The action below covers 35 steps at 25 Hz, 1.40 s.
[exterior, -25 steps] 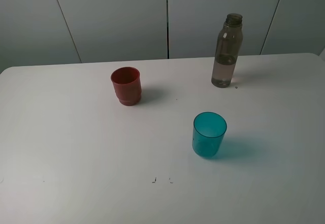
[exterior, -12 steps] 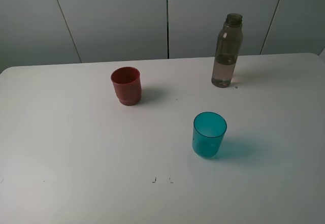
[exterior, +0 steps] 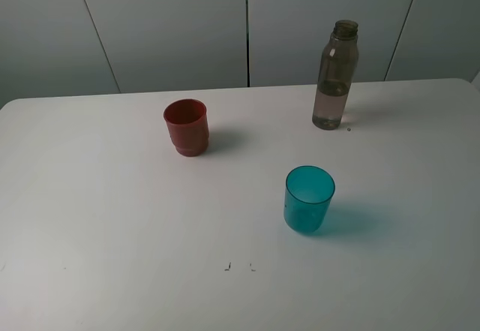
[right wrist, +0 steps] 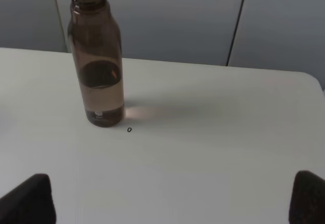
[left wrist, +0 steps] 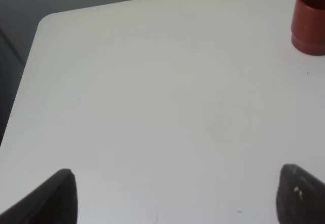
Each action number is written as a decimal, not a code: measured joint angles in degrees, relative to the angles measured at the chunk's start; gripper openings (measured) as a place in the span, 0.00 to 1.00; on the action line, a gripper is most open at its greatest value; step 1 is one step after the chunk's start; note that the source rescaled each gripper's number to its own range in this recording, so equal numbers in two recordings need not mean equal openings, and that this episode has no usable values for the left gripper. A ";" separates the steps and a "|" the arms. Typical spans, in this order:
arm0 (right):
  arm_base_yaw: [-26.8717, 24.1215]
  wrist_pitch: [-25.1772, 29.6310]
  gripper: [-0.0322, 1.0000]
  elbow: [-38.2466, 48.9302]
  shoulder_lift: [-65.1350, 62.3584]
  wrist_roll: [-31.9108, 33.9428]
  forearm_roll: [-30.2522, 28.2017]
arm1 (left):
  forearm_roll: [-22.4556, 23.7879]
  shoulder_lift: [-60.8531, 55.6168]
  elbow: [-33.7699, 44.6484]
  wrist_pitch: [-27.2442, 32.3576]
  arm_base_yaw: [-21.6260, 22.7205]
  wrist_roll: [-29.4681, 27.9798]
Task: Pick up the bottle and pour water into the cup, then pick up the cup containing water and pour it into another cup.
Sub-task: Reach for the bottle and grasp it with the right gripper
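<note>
Only the high view showed the cup (exterior: 308,199); left gripper (left wrist: 175,196), right gripper (right wrist: 172,198) gaped wide above white tabletop (exterior: 112,218), grey wall (exterior: 165,31) behind.

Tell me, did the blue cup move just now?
No. The teal cup sits just where it was, judged against the two small marks on the table.

Translucent plastic bottle (exterior: 334,76), matt white table (exterior: 112,211)
</note>
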 joint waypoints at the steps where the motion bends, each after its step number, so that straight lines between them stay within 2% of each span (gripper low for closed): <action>1: 0.00 -1.74 1.00 0.00 2.49 -2.12 1.79 | 0.00 0.00 0.00 0.00 0.00 0.00; 3: 0.00 -4.78 1.00 0.00 7.09 -4.83 4.16 | 0.00 0.00 0.00 0.00 0.00 0.00; 8: 0.18 -12.25 1.00 0.00 18.08 -6.61 4.79 | 0.00 0.00 0.00 0.00 0.00 0.00; 14: 6.24 -22.64 1.00 0.00 29.67 -6.95 3.26 | 0.00 0.00 0.00 0.00 0.00 0.00; 17: 7.39 -27.43 1.00 0.00 36.07 -6.08 2.32 | 0.00 0.00 0.00 0.00 0.00 0.00; 20: 7.66 -32.46 1.00 0.00 42.21 -1.12 -1.50 | 0.00 0.00 0.00 0.00 0.00 0.00; 25: 7.76 -39.39 1.00 -0.04 50.71 11.09 -11.75 | 0.00 0.00 0.00 0.00 0.00 0.00; 31: 7.76 -47.57 1.00 -0.13 58.57 17.02 -21.02 | 0.00 0.00 0.00 0.00 0.00 0.00; 35: 7.76 -57.03 1.00 -0.13 63.02 21.40 -29.98 | 0.00 0.00 0.00 0.00 0.00 0.00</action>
